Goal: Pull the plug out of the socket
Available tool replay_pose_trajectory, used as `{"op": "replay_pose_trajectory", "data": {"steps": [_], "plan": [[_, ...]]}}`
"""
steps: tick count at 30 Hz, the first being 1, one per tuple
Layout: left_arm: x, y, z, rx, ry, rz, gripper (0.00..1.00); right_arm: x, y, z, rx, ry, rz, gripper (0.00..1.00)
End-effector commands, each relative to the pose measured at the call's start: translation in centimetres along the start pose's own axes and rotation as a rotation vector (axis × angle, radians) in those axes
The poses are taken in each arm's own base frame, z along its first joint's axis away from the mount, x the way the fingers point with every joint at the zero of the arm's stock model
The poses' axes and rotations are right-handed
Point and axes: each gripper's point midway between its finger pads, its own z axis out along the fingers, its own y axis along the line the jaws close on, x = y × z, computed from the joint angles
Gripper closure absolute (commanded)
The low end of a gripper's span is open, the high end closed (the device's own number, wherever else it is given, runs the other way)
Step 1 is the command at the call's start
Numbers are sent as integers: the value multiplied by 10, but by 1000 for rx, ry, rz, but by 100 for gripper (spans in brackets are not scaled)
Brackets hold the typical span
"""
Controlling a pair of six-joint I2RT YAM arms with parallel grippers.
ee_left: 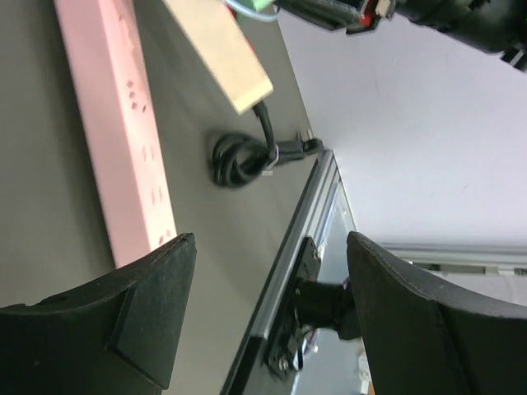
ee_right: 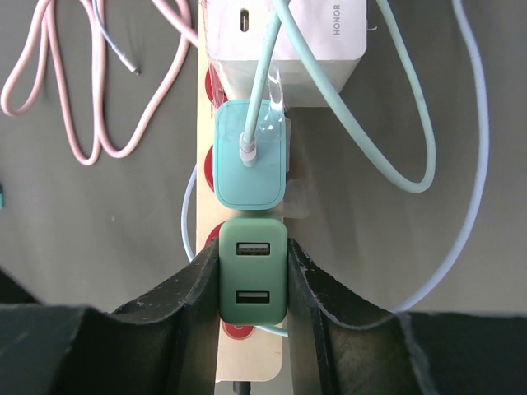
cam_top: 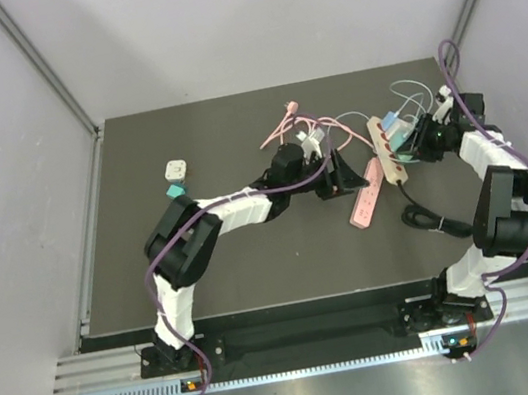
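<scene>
A cream power strip point(ee_right: 247, 350) lies on the dark mat; it also shows in the top view point(cam_top: 387, 149). Plugged into it are a green two-port USB plug point(ee_right: 253, 270), a teal plug point(ee_right: 249, 163) with a pale cable, and a white charger point(ee_right: 284, 41). My right gripper point(ee_right: 253, 276) is shut on the green plug, one finger on each side, the plug seated in the strip. My left gripper point(ee_left: 268, 280) is open and empty, near the pink power strip point(ee_left: 119, 123), which lies right of the middle of the mat in the top view point(cam_top: 365, 195).
A coiled black cord point(ee_left: 239, 156) trails from the cream strip's end. Pink cables point(ee_right: 74, 90) lie loose to the left. A small white plug and a teal one point(cam_top: 175, 176) sit at the mat's left. The mat's front edge meets a metal rail point(ee_left: 296, 247).
</scene>
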Motion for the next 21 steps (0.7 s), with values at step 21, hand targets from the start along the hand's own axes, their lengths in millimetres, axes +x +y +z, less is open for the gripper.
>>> {"op": "replay_pose_trajectory", "data": {"steps": [21], "plan": [[-11, 32, 85, -198, -108, 57, 23, -4, 90, -20, -180, -104, -165, 100]]}}
